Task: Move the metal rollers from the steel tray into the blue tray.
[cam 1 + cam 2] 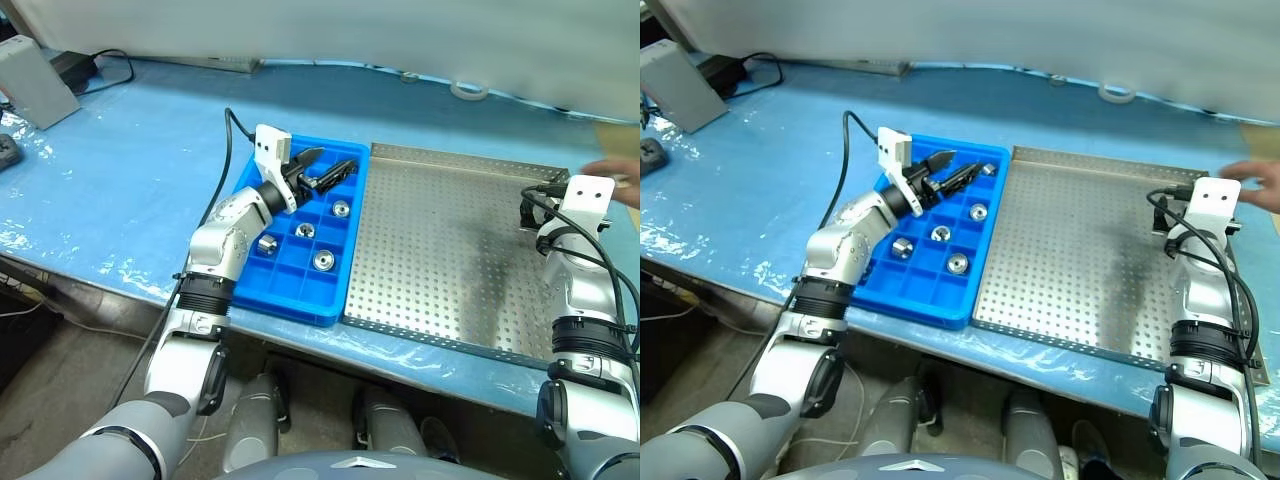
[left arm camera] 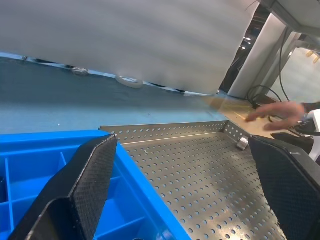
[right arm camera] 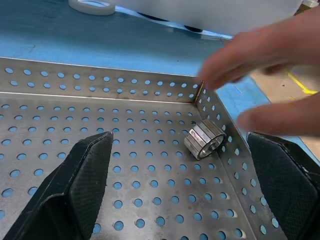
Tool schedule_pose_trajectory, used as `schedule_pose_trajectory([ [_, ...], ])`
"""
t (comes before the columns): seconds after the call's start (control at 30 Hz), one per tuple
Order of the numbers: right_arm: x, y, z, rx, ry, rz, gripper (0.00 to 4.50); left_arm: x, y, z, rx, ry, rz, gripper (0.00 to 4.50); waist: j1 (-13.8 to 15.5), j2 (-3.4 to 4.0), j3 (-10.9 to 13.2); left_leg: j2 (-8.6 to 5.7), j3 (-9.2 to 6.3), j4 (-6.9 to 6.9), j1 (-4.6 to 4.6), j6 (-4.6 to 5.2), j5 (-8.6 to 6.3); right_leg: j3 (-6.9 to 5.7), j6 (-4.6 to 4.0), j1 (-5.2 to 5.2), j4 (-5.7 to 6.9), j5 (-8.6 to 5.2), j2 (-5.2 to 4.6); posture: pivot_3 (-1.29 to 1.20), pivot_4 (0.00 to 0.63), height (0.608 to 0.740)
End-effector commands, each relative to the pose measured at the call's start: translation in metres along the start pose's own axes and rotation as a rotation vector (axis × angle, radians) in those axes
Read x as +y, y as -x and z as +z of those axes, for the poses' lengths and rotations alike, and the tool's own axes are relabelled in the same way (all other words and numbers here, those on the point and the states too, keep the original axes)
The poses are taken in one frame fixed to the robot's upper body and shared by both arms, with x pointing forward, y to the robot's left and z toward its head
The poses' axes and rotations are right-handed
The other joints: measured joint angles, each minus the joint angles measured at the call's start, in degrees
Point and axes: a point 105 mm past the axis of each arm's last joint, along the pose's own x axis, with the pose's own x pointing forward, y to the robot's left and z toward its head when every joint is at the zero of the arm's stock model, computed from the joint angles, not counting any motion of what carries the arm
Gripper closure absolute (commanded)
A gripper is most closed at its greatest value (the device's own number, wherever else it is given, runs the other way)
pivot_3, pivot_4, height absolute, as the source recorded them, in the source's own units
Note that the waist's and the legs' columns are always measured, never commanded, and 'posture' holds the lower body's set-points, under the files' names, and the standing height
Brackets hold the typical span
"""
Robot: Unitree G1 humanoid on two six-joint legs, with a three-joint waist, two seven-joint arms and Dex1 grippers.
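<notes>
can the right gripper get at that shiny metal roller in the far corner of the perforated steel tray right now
Probably not yet: the open right gripper faces the shiny metal roller in the steel tray's corner, but a person's hand hovers just above it.

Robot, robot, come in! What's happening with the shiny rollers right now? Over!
Both grippers open, left gripper over blue tray, right gripper facing last roller in steel tray corner. Five rollers already in blue tray. A person's hand hovers above that roller.
</notes>
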Motion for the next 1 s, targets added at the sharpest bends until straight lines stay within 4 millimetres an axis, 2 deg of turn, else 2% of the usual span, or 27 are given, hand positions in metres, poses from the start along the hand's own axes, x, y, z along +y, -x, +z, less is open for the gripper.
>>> schedule_pose_trajectory([
  [0.03,-0.003,0.001,0.015,-0.053,0.006,-0.009,0.0,-0.006,-0.001,0.014,-0.039,-0.035,-0.021,0.01,0.0,0.0,0.0,0.0,0.0,0.0,0.0,0.0,0.0,0.0,0.0,0.0,0.0,0.0,0.0,-0.12,0.15,0.74],
  [0.4,-0.002,0.002,0.014,-0.051,0.005,-0.005,0.0,-0.007,-0.002,0.012,-0.038,-0.028,-0.026,0.01,0.0,0.0,0.0,0.0,0.0,-0.01,0.0,0.0,0.0,0.01,0.0,0.0,-0.01,0.0,0.0,-0.13,0.15,0.74],
  [0.77,0.012,0.003,0.011,-0.039,0.005,0.034,0.0,-0.006,-0.001,0.011,-0.034,-0.026,-0.021,0.01,0.0,0.0,0.0,0.0,0.0,-0.01,0.0,-0.01,0.0,0.02,0.0,-0.01,-0.01,0.0,0.0,-0.13,0.15,0.74],
  [0.87,0.019,0.004,0.012,-0.039,-0.001,0.056,0.0,-0.006,-0.001,0.011,-0.033,-0.026,-0.019,0.01,0.0,0.0,0.0,0.0,0.0,-0.02,0.0,-0.01,0.0,0.02,0.0,-0.01,-0.02,0.0,0.0,-0.13,0.15,0.74],
  [1.0,0.041,0.009,0.016,-0.046,-0.006,0.187,0.0,-0.006,-0.001,0.011,-0.034,-0.026,-0.017,0.01,-0.1,0.0,0.0,0.01,0.0,-0.03,0.0,-0.01,0.0,0.02,0.0,-0.02,-0.02,0.0,0.0,-0.12,0.15,0.74],
])
